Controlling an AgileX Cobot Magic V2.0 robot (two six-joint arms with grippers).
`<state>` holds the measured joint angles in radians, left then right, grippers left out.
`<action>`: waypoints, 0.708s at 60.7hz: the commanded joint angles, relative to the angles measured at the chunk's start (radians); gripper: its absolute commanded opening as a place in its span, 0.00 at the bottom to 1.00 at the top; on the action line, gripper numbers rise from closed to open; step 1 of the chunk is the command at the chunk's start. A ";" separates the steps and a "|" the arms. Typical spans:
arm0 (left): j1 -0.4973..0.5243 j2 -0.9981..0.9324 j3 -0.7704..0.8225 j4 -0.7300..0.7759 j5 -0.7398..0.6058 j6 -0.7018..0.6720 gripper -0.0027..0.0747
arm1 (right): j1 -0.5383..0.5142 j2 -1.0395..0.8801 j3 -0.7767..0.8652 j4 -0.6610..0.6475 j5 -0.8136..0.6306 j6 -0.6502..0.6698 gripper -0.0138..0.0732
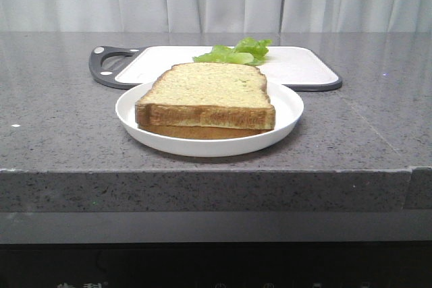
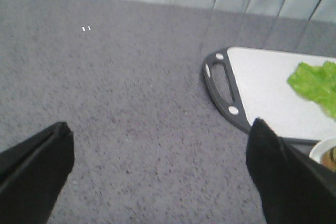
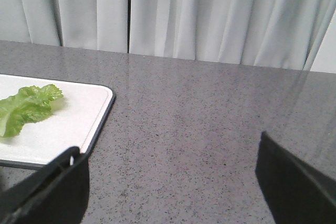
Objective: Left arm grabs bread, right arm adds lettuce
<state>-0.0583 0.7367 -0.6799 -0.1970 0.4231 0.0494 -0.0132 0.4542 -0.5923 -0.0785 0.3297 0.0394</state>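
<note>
The thick bread with dark brown crust lies on top of a thinner slice on a white plate at the table's middle. The lettuce lies on the white cutting board behind the plate; it also shows in the left wrist view and the right wrist view. My left gripper is open and empty over bare table, left of the board. My right gripper is open and empty over bare table, right of the board. Neither arm shows in the front view.
The cutting board has a dark rim and a handle at its left end. The plate's rim peeks in beside my left gripper's finger. Grey curtains hang behind the speckled grey table, whose front edge is close.
</note>
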 commanded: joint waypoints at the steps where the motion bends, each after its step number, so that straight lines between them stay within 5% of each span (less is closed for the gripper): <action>1: -0.035 0.085 -0.109 -0.069 0.058 0.034 0.89 | -0.002 0.012 -0.037 -0.014 -0.085 -0.005 0.91; 25: -0.369 0.493 -0.351 -0.305 0.166 0.100 0.89 | -0.002 0.012 -0.037 -0.014 -0.085 -0.005 0.91; 43: -0.405 0.690 -0.482 -0.496 0.300 0.158 0.87 | -0.002 0.012 -0.037 -0.014 -0.085 -0.005 0.91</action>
<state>-0.4544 1.4329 -1.1041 -0.6015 0.7251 0.1761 -0.0132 0.4542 -0.5923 -0.0785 0.3297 0.0394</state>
